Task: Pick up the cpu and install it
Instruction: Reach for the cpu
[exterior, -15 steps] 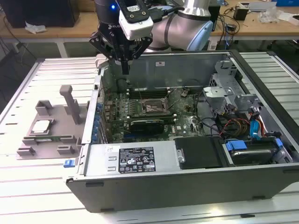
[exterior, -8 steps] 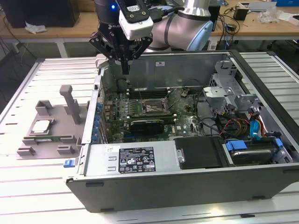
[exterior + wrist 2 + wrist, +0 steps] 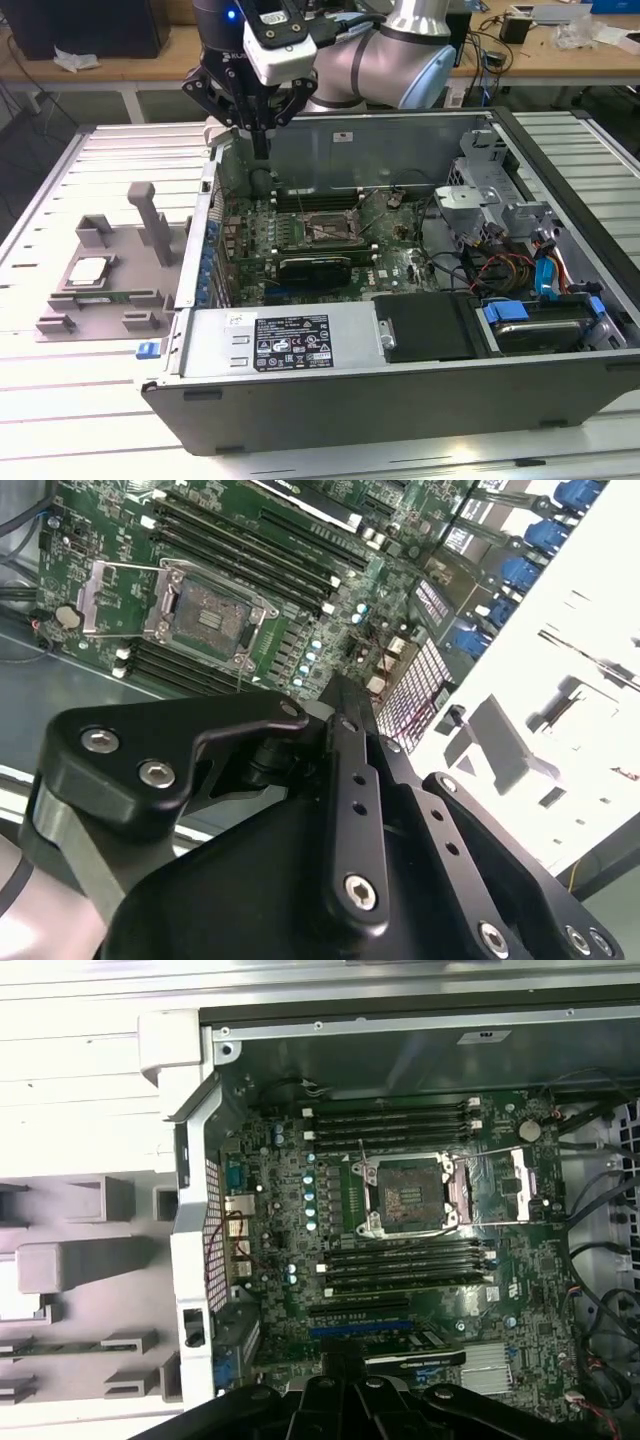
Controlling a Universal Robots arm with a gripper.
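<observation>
Black gripper (image 3: 262,148), pressed together on nothing, hangs over the far-left corner of the open case (image 3: 400,410) while the cpu (image 3: 88,270) lies on the grey fixture (image 3: 152,225) at the exterior view's left, so pick-up looks unstarted, calling for a spread pincer there.

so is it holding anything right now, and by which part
nothing: the gripper hangs shut over the open case, and the cpu lies apart in the grey holder
</observation>
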